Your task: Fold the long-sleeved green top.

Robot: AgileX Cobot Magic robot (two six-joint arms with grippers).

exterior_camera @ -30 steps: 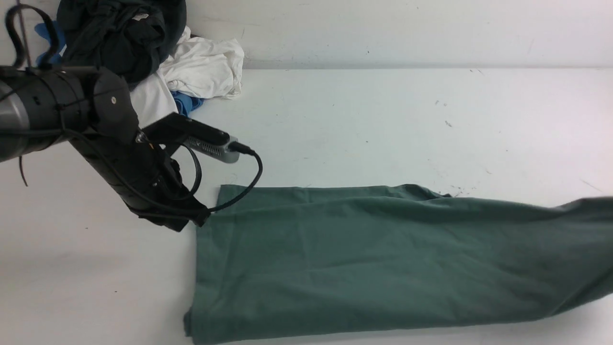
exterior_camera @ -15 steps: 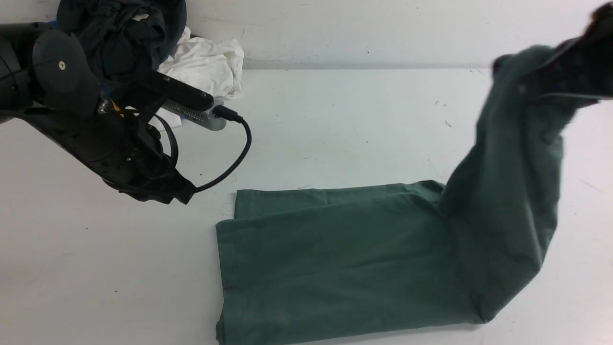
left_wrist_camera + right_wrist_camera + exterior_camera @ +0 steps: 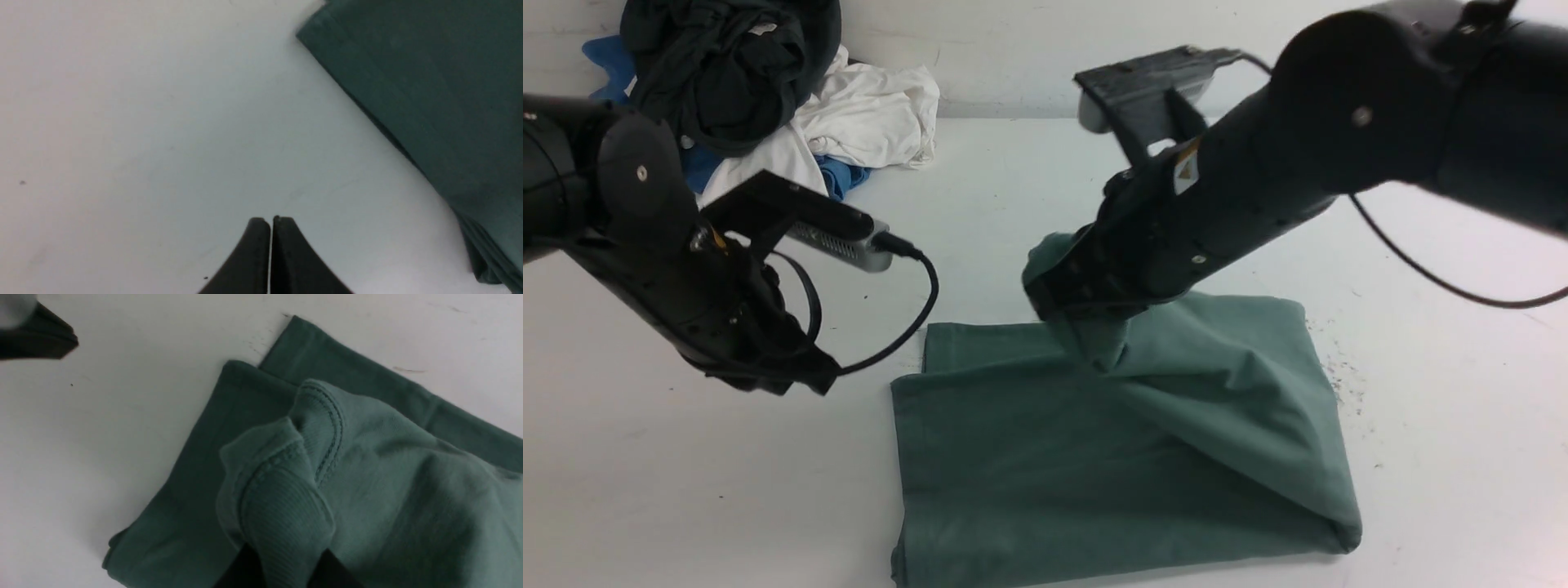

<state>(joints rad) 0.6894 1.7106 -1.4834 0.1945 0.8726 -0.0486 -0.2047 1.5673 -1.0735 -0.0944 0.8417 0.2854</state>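
Clamps ribbed edge of green top (image 3: 1029, 457) in right gripper (image 3: 1062, 304); left gripper (image 3: 270, 228) closed, empty, beside top. Risks bunched fold if released short.

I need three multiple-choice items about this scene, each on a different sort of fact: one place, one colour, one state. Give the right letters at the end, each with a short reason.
1. Where on the table is the pile of clothes?
A. at the far left corner
B. in the middle
C. at the near right edge

2. What colour is the top that the right gripper holds?
A. white
B. green
C. blue

3. How do the jaws of the left gripper stand?
A. wide open
B. shut on the top
C. shut on nothing

Answers:
1 A: the front view shows the pile against the back wall on the left.
2 B: the right wrist view shows green ribbed cloth pinched between the jaws.
3 C: the left wrist view shows the jaws pressed together over bare table, beside the top.
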